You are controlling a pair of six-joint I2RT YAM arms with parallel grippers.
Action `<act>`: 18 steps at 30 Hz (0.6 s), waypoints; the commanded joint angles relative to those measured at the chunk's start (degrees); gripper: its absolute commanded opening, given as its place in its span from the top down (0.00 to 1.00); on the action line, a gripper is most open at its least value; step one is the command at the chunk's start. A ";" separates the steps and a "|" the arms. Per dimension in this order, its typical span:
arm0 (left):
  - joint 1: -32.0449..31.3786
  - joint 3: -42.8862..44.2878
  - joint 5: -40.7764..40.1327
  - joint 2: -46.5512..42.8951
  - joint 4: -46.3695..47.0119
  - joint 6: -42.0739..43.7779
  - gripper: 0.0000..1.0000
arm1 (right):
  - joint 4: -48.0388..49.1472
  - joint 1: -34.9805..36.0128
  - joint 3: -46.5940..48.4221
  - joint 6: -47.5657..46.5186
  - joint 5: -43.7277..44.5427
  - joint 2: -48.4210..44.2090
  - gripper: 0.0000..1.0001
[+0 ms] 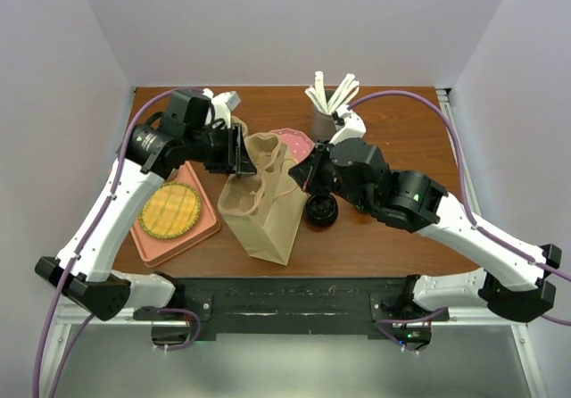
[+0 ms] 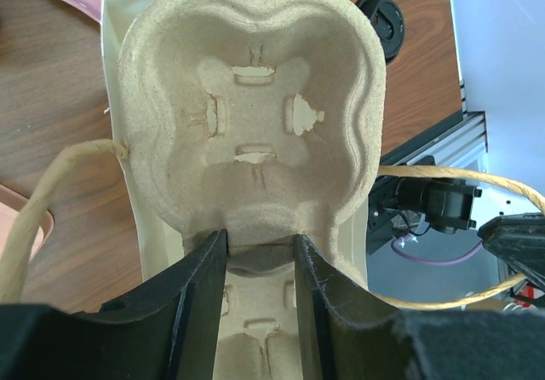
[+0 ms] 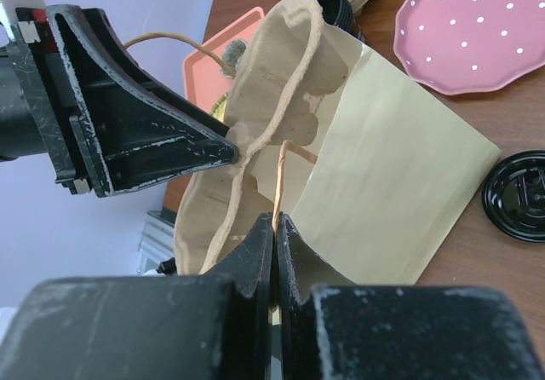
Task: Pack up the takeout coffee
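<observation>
Your left gripper (image 2: 260,245) clamps the carrier (image 2: 247,116) at the mouth of the bag (image 3: 392,158). Your right gripper (image 3: 274,225) is pinched on the handle (image 3: 280,175). Pull that handle taut and slide the carrier straight in without snagging the rim.

light: bright, even | shadows: soft, on table (image 1: 357,237) | focus: right end effector (image 3: 274,220) blurred (close to lens)

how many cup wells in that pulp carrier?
2. On the carrier, the far well lies fully exposed beyond the left pincer; the near well sits between its fingers, partly hidden. Neither holds a cup.
</observation>
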 commanded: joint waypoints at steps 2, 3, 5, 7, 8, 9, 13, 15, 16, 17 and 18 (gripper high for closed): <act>-1.01 4.26 -0.83 2.23 -3.68 2.38 1.00 | 2.59 0.03 0.88 0.43 1.46 0.66 1.00; -1.01 4.35 -1.18 2.58 -3.86 2.39 1.00 | 2.77 0.03 0.71 0.43 1.37 0.66 1.00; -1.19 4.87 -2.06 3.11 -4.38 2.47 1.00 | 3.12 0.03 0.36 0.35 0.93 0.49 1.00; -1.36 5.66 -2.68 3.99 -4.91 2.47 1.00 | 3.73 0.03 0.09 0.34 0.93 0.23 1.00; -1.45 5.84 -3.20 3.99 -5.35 2.47 1.00 | 3.82 0.03 0.09 0.26 0.93 0.14 1.00; -1.54 5.93 -3.47 4.08 -5.53 2.39 1.00 | 3.65 0.03 0.09 0.34 1.36 0.05 1.00; -1.54 6.19 -5.58 3.99 -6.23 2.91 1.00 | 3.38 0.03 0.18 -0.01 2.24 -0.39 1.00; -1.54 6.63 -6.10 4.51 -6.49 3.18 1.00 | 3.91 0.03 -0.26 -0.18 2.24 -0.65 1.00; -1.45 7.15 -6.28 4.87 -6.76 3.35 1.00 | 3.91 0.03 -0.26 -0.18 2.24 -0.65 1.00; -1.54 7.59 -6.63 5.22 -7.28 3.53 1.00 | 3.91 0.03 -0.35 -0.27 2.24 -0.74 1.00; -1.54 8.64 -6.89 5.92 -7.64 3.62 1.00 | 3.82 0.03 -0.35 -0.27 2.16 -0.66 1.00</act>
